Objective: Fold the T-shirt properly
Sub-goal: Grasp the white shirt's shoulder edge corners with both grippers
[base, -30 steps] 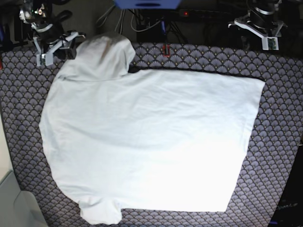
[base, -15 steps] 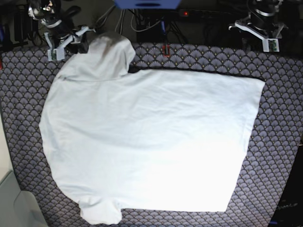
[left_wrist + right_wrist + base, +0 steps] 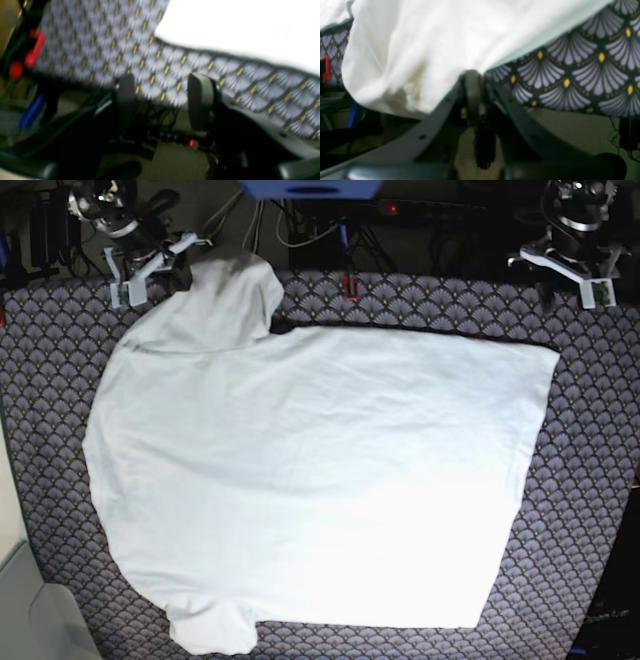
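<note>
One garment on record: a large plain white short-sleeved cloth T-shirt (image 3: 310, 480), spread flat and nearly full-width across a dark mat patterned with grey fan shapes and yellow dots (image 3: 590, 450). One sleeve points toward the far left corner, the other lies at the near left edge; the hem runs down the right side.

Right gripper (image 3: 473, 82): at the far left of the base view, jaws drawn together at the edge of the far sleeve. The wrist view shows the closed tips meeting the white cloth's border where it drapes over the mat's edge; it appears to pinch the fabric, though blur leaves the bite itself uncertain.

Left gripper (image 3: 162, 100): at the far right, over the mat's far edge and well apart from the shirt; jaws stand moderately apart, nothing between them.

Progress, as judged: opening stage only. No fold is visible in the body, and both sleeves lie out. Remaining: bring the sleeves inward, fold the sides, then double the length into a neat packet.
</note>
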